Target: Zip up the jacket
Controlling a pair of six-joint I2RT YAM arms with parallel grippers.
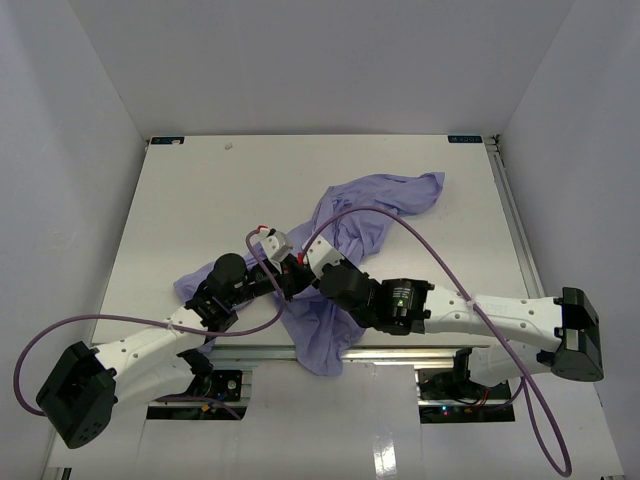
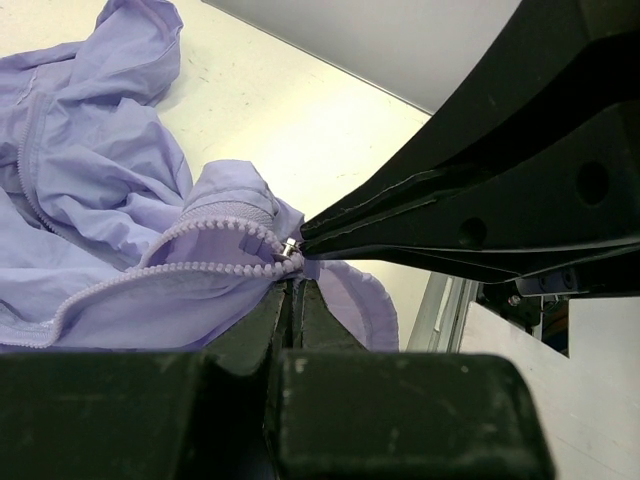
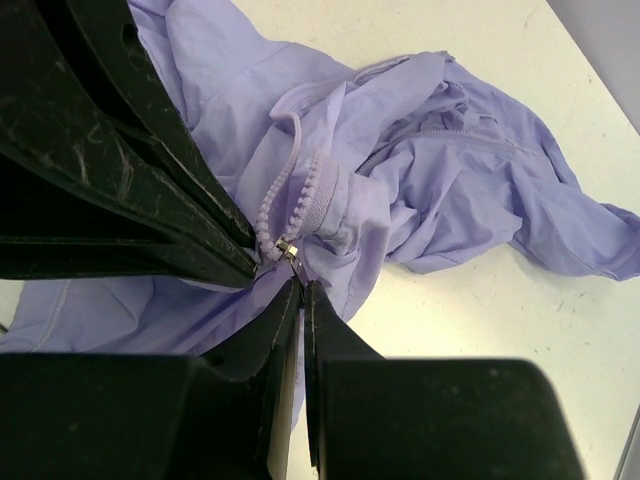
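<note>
The jacket (image 1: 372,212) is lying crumpled on the table (image 1: 200,200), with its near part spilling over the near edge. We are pinching its fabric just beside the zipper slider (image 3: 286,249) with the left gripper (image 2: 295,285) and the slider's pull tab with the right gripper (image 3: 301,289), both clamped tight, their tips nearly meeting.

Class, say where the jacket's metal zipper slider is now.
In both wrist views the slider sits at the end of the jacket's open zipper teeth, right where the left tool and right tool tips meet.
</note>
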